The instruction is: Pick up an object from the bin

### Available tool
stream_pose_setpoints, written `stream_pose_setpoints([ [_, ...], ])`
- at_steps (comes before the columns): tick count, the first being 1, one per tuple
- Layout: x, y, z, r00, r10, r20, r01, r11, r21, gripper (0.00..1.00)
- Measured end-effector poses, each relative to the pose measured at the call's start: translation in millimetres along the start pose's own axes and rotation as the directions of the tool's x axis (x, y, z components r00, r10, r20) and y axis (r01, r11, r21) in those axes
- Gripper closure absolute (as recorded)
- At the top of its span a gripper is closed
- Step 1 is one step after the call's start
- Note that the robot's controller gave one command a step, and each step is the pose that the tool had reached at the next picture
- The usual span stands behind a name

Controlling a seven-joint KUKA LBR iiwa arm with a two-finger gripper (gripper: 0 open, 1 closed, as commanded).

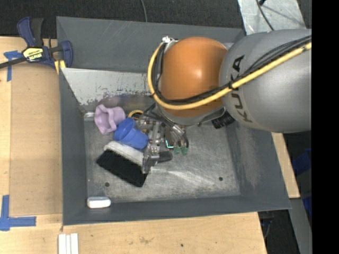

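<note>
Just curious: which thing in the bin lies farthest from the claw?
The small white block, alone at lower left; the lilac lump, blue cup and black brush cluster beside the gripper.

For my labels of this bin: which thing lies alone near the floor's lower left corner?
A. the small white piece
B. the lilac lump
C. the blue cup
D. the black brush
A: the small white piece lies apart by the lower wall; the blue cup, lilac lump and black brush crowd together beside the gripper.
</note>
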State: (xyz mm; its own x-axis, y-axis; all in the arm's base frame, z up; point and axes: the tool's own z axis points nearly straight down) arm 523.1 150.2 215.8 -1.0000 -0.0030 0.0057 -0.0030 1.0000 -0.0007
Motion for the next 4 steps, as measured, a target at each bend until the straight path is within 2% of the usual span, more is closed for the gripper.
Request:
stream_pose_setpoints([
  [1,-1.7,-0.6,-4.5,1.000,0.002,0.008,-0.002,1.000,-0.002,0.00],
  [2,-34.7,-1.2,28.4,0.999,0.050,0.018,-0.050,0.999,-0.005,0.00],
  [3,-44.6,-81.2,67.5,0.980,0.198,0.007,-0.198,0.980,-0.002,1.00],
  [4,-44.6,-81.1,67.5,0.980,0.198,0.007,-0.198,0.980,-0.002,0.00],
])
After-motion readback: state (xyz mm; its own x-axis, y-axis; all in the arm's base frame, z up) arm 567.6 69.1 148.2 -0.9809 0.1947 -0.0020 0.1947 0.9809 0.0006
